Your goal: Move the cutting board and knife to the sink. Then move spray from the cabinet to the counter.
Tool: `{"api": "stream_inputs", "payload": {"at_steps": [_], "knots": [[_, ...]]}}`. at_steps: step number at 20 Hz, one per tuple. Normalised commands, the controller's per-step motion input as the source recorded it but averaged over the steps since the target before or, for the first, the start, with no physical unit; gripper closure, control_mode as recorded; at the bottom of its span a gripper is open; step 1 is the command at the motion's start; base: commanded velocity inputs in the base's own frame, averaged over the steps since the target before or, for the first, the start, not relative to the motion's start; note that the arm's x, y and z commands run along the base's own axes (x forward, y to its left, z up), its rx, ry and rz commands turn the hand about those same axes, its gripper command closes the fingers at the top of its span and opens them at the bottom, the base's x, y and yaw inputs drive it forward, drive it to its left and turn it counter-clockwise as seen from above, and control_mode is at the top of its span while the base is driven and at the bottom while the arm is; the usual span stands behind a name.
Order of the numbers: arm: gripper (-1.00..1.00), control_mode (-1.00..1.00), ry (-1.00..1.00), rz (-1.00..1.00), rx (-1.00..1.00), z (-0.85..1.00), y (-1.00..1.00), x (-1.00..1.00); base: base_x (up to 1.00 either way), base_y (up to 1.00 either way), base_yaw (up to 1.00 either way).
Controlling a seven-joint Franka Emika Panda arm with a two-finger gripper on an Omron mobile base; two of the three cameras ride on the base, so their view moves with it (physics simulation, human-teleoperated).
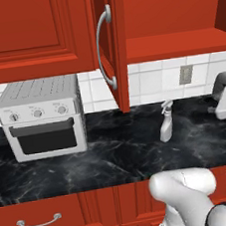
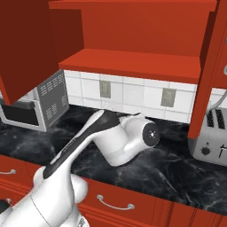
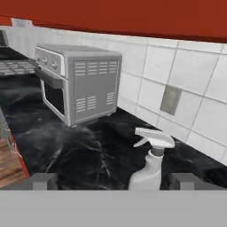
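1. We see the cabinet (image 1: 173,12) above, its door (image 1: 114,44) swung wide and its red shelf (image 2: 133,64) bare.
2. We see the tabletop (image 1: 115,157), black and veined, carrying a toaster oven (image 1: 43,118) at the left and a toaster (image 2: 213,137) at the right.
3. We find the spray bottle (image 1: 167,122) upright on the tabletop, below the open cabinet and well apart from the toaster oven. We judge this part of the task done.
4. We see the end effector (image 3: 115,181) in the hand view with its two fingertips (image 3: 44,181) spread to either side of the bottle (image 3: 148,170), pinching nothing. Whether a fingertip touches the bottle we cannot tell.
5. Risks, as we judge them:
   - A sideways withdrawal could clip the slim bottle and topple it.
   - An upward swing could strike the open door or the shelf edge.
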Motion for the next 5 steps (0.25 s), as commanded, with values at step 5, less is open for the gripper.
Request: {"api": "stream_inputs", "payload": {"at_steps": [5], "knots": [[-1.00,-1.00,0.01,-0.25,-0.01,0.48,0.30,-0.55,0.00,0.00,0.00]]}}
